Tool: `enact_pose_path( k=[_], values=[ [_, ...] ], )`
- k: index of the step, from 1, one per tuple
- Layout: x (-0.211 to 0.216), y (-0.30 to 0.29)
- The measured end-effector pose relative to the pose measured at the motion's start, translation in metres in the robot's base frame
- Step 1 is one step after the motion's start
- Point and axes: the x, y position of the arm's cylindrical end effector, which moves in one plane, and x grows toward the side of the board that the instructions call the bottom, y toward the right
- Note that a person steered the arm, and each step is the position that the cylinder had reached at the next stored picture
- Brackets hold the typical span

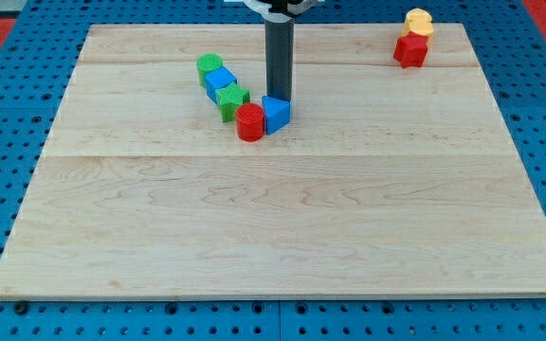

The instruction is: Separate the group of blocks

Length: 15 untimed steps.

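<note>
Behind the blue block [276, 113] rests my tip [279, 98] — gripperless, holding nothing — ending a chain running up-left to the green cylinder [208, 65].

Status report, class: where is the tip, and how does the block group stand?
My tip touching blue block, view's top side. Chain intact: green cylinder, blue cube, green block, red cylinder. Nothing obstructing.

two green blocks [209, 65] [232, 98], two blue blocks [222, 81] [276, 113], two red blocks [250, 123] [409, 50], one yellow block [418, 22]
</note>
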Motion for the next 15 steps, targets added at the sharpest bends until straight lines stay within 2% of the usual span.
enact_pose_path(
  k=[2, 3, 4, 7, 8, 9, 11, 13, 15],
  values=[
    [0.003, 0.000],
    [-0.010, 0.008],
    [-0.019, 0.037],
    [-0.022, 0.228],
    [-0.034, 0.280],
    [-0.065, 0.321],
    [-0.156, 0.331],
    [-0.160, 0.318],
    [-0.159, 0.270]
  ],
)
